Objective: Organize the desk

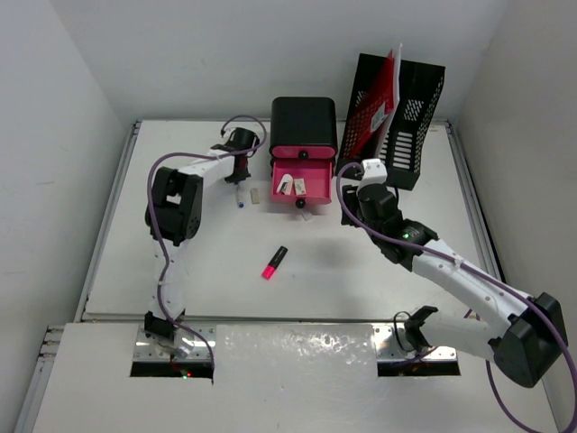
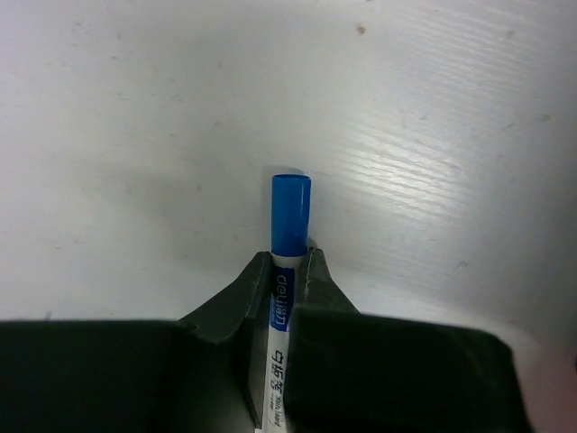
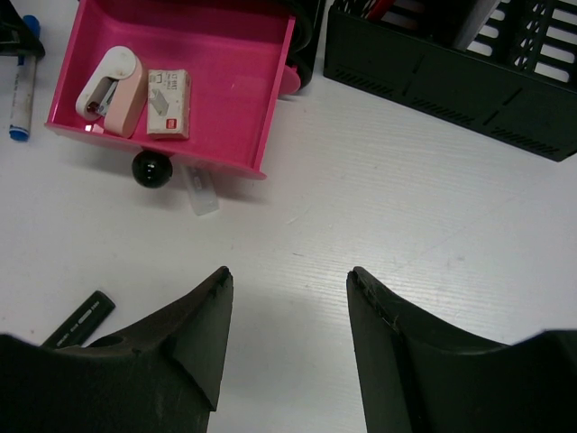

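Note:
The white desk point(image 1: 180, 271) carries scattered stationery. My left gripper point(image 1: 239, 173) is at the far left, just left of the open pink drawer point(image 1: 297, 180). It is shut on a white marker with a blue cap point(image 2: 290, 212), whose cap points down close to the desk; in the left wrist view the gripper point(image 2: 290, 257) clamps the barrel. My right gripper point(image 1: 350, 206) is open and empty, high over bare desk right of the drawer; the right wrist view shows its gripper point(image 3: 288, 275) with the jaws wide apart. A pink highlighter with a black cap point(image 1: 274, 262) lies mid-desk.
The drawer point(image 3: 261, 99) belongs to a black drawer unit point(image 1: 304, 126) and holds a stapler point(image 3: 113, 79) and a staple box point(image 3: 169, 91). A small clear piece point(image 3: 200, 189) lies in front of it and a small beige piece point(image 1: 255, 194) to its left. A black file rack point(image 1: 406, 117) with a red folder stands at the back right.

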`<move>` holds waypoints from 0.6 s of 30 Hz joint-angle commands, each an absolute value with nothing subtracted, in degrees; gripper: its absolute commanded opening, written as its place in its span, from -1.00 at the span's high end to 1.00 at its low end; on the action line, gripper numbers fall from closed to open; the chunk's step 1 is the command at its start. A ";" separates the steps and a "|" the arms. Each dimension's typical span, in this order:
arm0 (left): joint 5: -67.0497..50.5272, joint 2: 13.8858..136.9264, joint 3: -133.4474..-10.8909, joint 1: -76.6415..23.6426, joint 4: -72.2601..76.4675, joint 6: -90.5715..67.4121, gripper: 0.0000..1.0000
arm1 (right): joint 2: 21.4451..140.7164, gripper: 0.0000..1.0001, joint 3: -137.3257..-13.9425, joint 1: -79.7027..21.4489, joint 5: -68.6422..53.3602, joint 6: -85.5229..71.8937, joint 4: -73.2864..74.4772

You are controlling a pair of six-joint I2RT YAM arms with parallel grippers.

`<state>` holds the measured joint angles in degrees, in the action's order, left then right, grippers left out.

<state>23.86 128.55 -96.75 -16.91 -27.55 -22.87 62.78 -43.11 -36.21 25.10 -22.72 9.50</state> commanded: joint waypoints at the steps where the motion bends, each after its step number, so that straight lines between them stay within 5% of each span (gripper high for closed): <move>1: 24.78 128.41 -98.09 -15.03 -32.08 -18.29 1.00 | 63.10 -0.04 -45.18 -36.47 25.22 -23.38 7.30; 7: 23.82 128.85 -97.91 -14.68 -32.61 -16.61 0.97 | 63.72 -0.04 -45.35 -36.39 24.87 -23.64 6.86; 14: 22.76 129.29 -97.82 -14.41 -33.05 -16.70 0.16 | 63.81 -0.03 -45.70 -36.39 24.79 -23.38 7.03; 18: 22.06 128.94 -97.73 -14.24 -33.13 -16.87 0.08 | 63.90 -0.03 -45.70 -36.39 24.61 -23.38 7.03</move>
